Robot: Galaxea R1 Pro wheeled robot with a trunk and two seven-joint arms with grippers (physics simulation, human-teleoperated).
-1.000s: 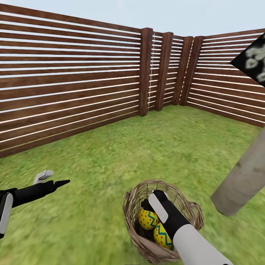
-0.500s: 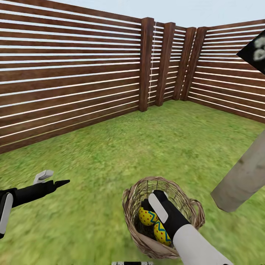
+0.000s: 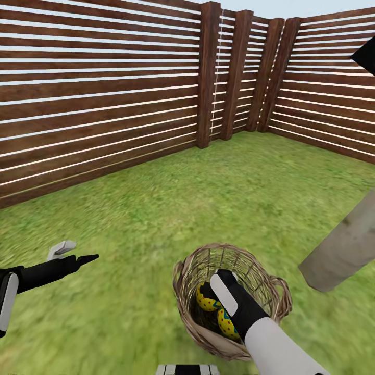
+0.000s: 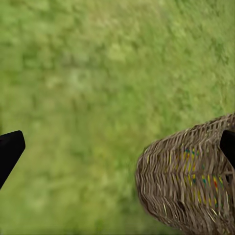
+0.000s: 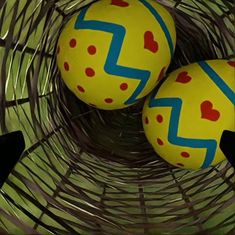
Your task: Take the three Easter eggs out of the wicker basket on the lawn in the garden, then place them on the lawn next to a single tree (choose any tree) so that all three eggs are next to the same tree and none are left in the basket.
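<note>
Hiding inside wicker basket [image 3: 232, 304], right gripper [image 5: 117, 147] wide; two eggs [image 5: 115, 51] visible, left gripper [image 3: 73, 253] wide.

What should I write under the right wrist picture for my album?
Two bright yellow zigzag-striped Easter eggs sit inside the brown woven wicker basket.

Wicker basket [image 3: 271, 302]: brown woven cane, rough, open weave, matt, light passes thru the walls. Two Easter eggs [image 5: 115, 51] [image 5: 193, 115] inside: smooth painted shell, yellow w/ blue zigzag and red dots/hearts, slight sheen. Lawn [image 3: 156, 208]: mottled green grass, soft, matt. Fence [image 3: 94, 104]: dark brown wood slats and posts, smooth, a bit shiny. Tree trunk [image 3: 344, 250]: grey-beige, smooth, matt. Right gripper [image 3: 219, 284]: black and white hard shell, looks like plastic, semi-gloss.
</note>
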